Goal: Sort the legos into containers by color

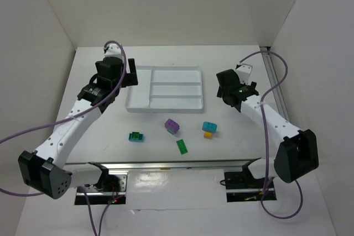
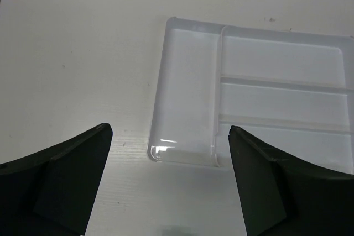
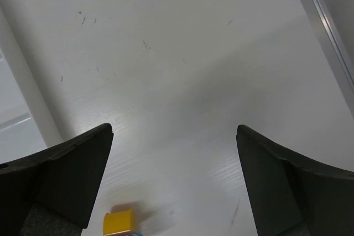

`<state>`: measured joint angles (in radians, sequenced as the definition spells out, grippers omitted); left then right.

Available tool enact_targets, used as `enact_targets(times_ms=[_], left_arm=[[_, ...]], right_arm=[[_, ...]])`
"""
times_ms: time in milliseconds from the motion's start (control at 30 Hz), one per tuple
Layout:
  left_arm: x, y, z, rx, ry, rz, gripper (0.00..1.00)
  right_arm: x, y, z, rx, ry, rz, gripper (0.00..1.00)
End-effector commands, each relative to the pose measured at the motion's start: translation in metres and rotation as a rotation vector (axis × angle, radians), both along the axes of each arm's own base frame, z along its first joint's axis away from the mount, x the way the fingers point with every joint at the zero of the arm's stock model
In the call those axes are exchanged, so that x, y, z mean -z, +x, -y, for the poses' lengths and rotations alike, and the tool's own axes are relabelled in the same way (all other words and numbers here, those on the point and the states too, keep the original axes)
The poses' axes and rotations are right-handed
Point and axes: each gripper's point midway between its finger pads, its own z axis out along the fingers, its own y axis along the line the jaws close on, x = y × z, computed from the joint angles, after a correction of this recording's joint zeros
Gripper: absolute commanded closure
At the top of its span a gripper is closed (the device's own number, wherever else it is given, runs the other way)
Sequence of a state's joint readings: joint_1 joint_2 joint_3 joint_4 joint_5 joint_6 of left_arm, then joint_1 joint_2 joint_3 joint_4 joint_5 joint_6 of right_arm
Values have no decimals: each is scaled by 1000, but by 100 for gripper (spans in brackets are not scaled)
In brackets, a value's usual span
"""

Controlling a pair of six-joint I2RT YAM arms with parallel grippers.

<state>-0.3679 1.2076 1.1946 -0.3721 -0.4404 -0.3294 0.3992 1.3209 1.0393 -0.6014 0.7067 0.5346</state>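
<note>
The legos lie on the table in front of the white tray [image 1: 165, 88]: a teal and green one [image 1: 135, 136], a purple one [image 1: 171, 126], a flat green one [image 1: 181, 146], and a teal one [image 1: 209, 127] stacked with a yellow one [image 1: 208, 134]. The tray's compartments hold nothing. My left gripper [image 1: 123, 73] hovers open at the tray's left end [image 2: 182, 153]. To the right of the tray, my right gripper [image 1: 235, 89] is open over bare table, with the yellow lego [image 3: 119, 223] at the bottom edge of its wrist view.
White walls enclose the table on three sides. A metal rail [image 1: 275, 84] runs along the right edge, and another rail [image 1: 177, 165] crosses the front by the arm bases.
</note>
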Motion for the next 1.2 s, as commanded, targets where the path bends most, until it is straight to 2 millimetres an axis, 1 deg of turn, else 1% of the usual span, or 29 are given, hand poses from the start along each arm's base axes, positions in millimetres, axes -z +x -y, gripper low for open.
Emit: enact_targets(times_ms=[0,33,67,100,133,167,200,233,267,300,333,367,433,467,533,567,600,633,667,700,767,867,900,933,967,1000,1033,1133,1167], left_arm=[[-3,0,7,9,-34,-24,1],[-7,0,10,20,-42,-18,1],[-1,0,13,43,-31,-40,1],[0,0,17,67,-43,-45,1],[-4,0,20,85,-41,-39,1],[-4,0,21,93,-44,-41,1],[-4,0,23,103,-49,-43,1],[1,-1,25,112,-51,-53,1],[1,-2,26,122,-55,-55,1],[1,-2,26,122,-55,-55,1],[1,-3,32,152,-69,-61,1],[2,-3,35,166,-76,-63,1],[2,-4,38,183,-84,-67,1],[2,-5,40,192,-88,-68,1],[1,-6,40,188,-99,-60,1],[2,-9,40,198,-103,-62,1],[-1,-11,40,198,-106,-53,1],[-3,-9,40,199,-108,-44,1],[-3,-9,40,199,-108,-44,1],[-3,-9,40,199,-108,-44,1],[-3,-9,40,199,-108,-44,1],[-1,-6,42,198,-106,-53,1],[0,-6,44,210,-112,-55,1],[3,-5,45,210,-109,-65,1],[3,-5,47,221,-114,-67,1],[7,-5,49,230,-116,-78,1],[7,-5,49,230,-116,-78,1],[10,-4,51,237,-118,-89,1],[10,-4,53,245,-122,-90,1]], right_arm=[[12,1,-3,-7,-18,-43,0],[12,3,-8,-31,-3,-45,0],[11,3,-17,-104,0,-42,0],[11,3,-24,-154,19,-40,0],[13,1,-40,-250,78,-49,0],[11,-1,-50,-326,99,-37,0],[2,-2,-57,-413,106,10,0],[1,-7,-71,-496,149,10,0],[-2,-9,-76,-543,157,12,1],[0,-14,-82,-607,143,-1,1],[4,-22,-91,-658,159,-31,1],[2,-24,-94,-670,158,-37,1],[10,-33,-100,-706,142,-83,1],[13,-37,-111,-743,153,-97,1],[11,-42,-119,-802,151,-108,1],[15,-50,-129,-858,171,-126,1],[19,-51,-132,-876,174,-140,3],[22,-53,-135,-894,164,-154,11],[28,-58,-139,-914,171,-181,13],[32,-59,-138,-916,161,-220,13],[34,-65,-146,-941,153,-263,13],[33,-69,-149,-936,132,-306,9],[30,-67,-146,-917,125,-303,6],[31,-71,-147,-900,133,-313,6],[28,-69,-149,-894,142,-302,6],[24,-69,-144,-872,134,-292,2],[23,-71,-140,-854,130,-297,0],[21,-75,-132,-807,120,-323,0],[26,-80,-128,-799,108,-378,0]])
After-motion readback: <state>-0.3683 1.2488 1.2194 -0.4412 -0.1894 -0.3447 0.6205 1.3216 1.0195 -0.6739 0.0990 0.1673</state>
